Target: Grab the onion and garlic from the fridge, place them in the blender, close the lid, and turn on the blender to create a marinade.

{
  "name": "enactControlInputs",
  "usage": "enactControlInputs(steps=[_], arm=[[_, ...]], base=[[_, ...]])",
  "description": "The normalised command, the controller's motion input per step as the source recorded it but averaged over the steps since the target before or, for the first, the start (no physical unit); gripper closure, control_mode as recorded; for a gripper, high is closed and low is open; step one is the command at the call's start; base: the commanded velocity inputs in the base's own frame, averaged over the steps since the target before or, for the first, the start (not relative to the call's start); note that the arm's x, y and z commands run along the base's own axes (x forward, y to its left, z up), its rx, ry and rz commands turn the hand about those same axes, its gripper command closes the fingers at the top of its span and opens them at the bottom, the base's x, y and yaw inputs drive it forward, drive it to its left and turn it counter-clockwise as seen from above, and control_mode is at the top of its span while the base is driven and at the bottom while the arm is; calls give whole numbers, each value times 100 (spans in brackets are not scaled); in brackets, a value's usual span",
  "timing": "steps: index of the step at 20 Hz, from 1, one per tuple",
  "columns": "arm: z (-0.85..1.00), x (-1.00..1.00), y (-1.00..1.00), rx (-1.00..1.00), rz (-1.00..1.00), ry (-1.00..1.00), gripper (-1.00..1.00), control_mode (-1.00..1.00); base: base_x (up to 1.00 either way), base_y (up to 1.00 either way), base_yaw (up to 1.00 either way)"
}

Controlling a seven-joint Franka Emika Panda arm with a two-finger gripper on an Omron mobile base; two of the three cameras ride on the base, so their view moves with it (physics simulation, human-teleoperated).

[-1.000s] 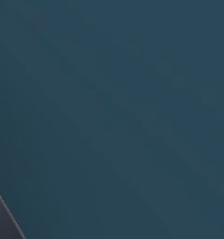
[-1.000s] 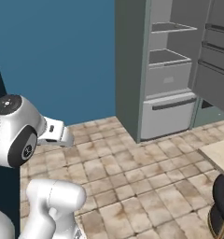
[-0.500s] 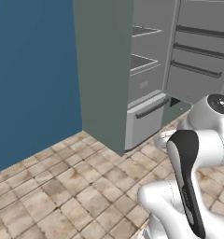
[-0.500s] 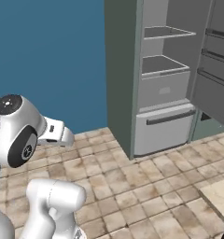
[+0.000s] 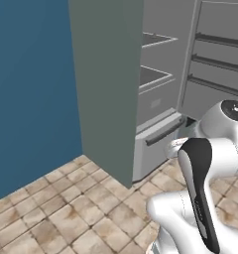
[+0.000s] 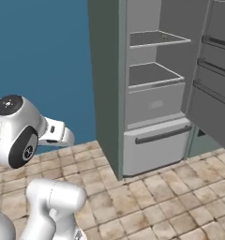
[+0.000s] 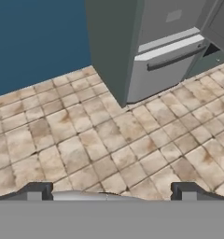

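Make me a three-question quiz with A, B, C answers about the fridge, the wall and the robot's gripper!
1. Where is the fridge's bar handle?
A. low, on the drawer
B. on the top shelf
C. on the floor

2. What colour is the wall?
A. red
B. blue
C. white

3. How is the gripper?
A. shut on an onion
B. shut, empty
C. open, empty

Answers: 1 A, the dark bar crosses the bottom drawer. 2 B, blue shows left of the fridge. 3 C, in the hand view the fingertips stand wide apart over bare tiled floor.
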Motion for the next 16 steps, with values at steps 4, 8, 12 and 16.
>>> enactControlInputs(steps=[4,8,12,16], arm=[[0,0,0,0,0,0,-100,100],[0,0,0,0,0,0,-100,100],[0,0,0,0,0,0,-100,100],[0,0,0,0,0,0,-100,100]], base=[[100,-39,0],[98,-57,1],[92,-73,6],[87,-64,9]])
